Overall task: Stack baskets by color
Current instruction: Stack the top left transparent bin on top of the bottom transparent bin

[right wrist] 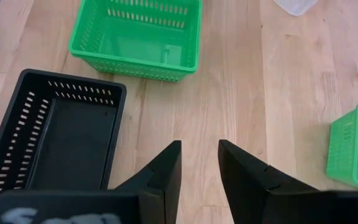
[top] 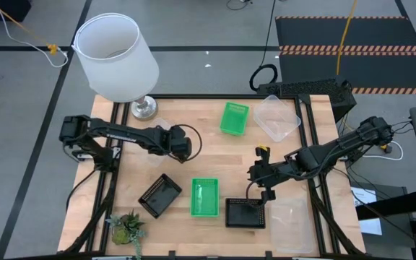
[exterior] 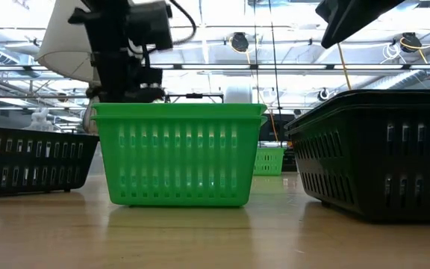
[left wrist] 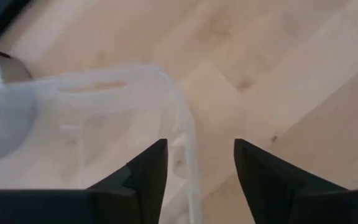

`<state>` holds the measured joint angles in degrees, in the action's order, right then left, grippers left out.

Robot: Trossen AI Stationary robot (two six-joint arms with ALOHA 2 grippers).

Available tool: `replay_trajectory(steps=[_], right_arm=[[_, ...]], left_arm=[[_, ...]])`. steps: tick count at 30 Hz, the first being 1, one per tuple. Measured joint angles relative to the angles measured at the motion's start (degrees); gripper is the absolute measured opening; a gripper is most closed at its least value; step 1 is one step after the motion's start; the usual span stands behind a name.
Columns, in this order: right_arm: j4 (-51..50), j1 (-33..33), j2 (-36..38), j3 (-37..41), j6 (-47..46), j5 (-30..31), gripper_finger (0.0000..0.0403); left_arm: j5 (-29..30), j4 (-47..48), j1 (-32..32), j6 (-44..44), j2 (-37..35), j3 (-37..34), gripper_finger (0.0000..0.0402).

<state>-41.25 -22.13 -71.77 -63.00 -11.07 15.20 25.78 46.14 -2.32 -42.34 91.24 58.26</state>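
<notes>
My left gripper (top: pixel 186 148) (left wrist: pixel 197 144) is open, left of the table's middle, tipped down over a clear basket (left wrist: pixel 104 118) that stands on the table. Its fingers straddle the basket's side wall (left wrist: pixel 188 149), one finger over the inside and one outside. My right gripper (top: pixel 262 180) (right wrist: pixel 199 144) hangs open and empty above the table, beside a black basket (top: pixel 245 213) (right wrist: pixel 61 137). A green basket (top: pixel 205 197) (exterior: pixel 178 153) and another black basket (top: pixel 159 195) stand near the front. A second green basket (top: pixel 235 118) and clear baskets (top: pixel 276 118) stand at the back. My left gripper has the clear basket's side wall (left wrist: pixel 188 149) between its open fingers, coming at it slanting down from above. The wall runs close to one finger (left wrist: pixel 151 171); whether it touches I cannot tell. The basket rests on the table.
A lamp with a white shade (top: pixel 115 56) stands on its metal base (top: pixel 144 108) at the back left, close to my left arm. A small potted plant (top: pixel 127 227) sits at the front left corner. Another clear basket (top: pixel 291 217) lies at the front right.
</notes>
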Motion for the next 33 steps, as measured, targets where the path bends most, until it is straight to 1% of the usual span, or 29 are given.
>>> replay_trajectory(steps=[6, 10, 13, 15, 18, 19, 22, 25, 29, 33], right_arm=[[0.5, 0.0, 0.0, 0.0, 0.0, 0.0, 0.0102], [0.8, 0.0, 0.0, 0.0, 0.3, 0.0, 0.0102], [0.8, 0.0, 0.0, 0.0, 0.9, 0.1, 0.0102], [0.9, 0.0, 0.0, 0.0, 1.1, 1.5, 0.0102], [1.5, 0.0, 0.0, 0.0, 1.3, 3.2, 0.0102], [1.7, 0.0, 0.0, 0.0, 1.3, 3.7, 0.0102], [2.7, 0.0, 0.0, 0.0, 1.4, 4.5, 0.0102], [3.6, 0.1, 0.0, 0.0, 1.9, 5.0, 0.0102], [3.8, 0.1, 0.0, 0.0, 1.6, 9.1, 0.0102], [4.7, 0.1, 0.0, 0.0, 1.2, 13.7, 0.0102]], left_arm=[[-0.4, 0.3, -1.5, 2.4, 4.4, 0.0, 0.0163], [-0.8, 0.2, -1.8, 5.4, 5.0, 0.0, 0.0139], [-1.6, -0.3, -1.7, 7.6, 5.0, 0.0, 0.0103], [-2.1, -0.4, -1.6, 9.6, 5.0, 0.0, 0.0070], [-3.8, -1.7, -1.1, 14.6, 5.0, 0.0, 0.0018], [-4.4, -2.3, -0.9, 16.2, 5.0, 0.0, 0.0011], [-5.1, -3.5, 0.1, 22.8, 5.0, 0.6, 0.0012], [-5.1, -2.0, 2.2, 29.0, 5.0, 3.3, 0.0007], [-5.0, -0.3, 6.4, 36.6, 5.0, 8.5, 0.0007], [-3.3, -1.5, 12.6, 49.8, 5.0, 12.9, 0.0005]])
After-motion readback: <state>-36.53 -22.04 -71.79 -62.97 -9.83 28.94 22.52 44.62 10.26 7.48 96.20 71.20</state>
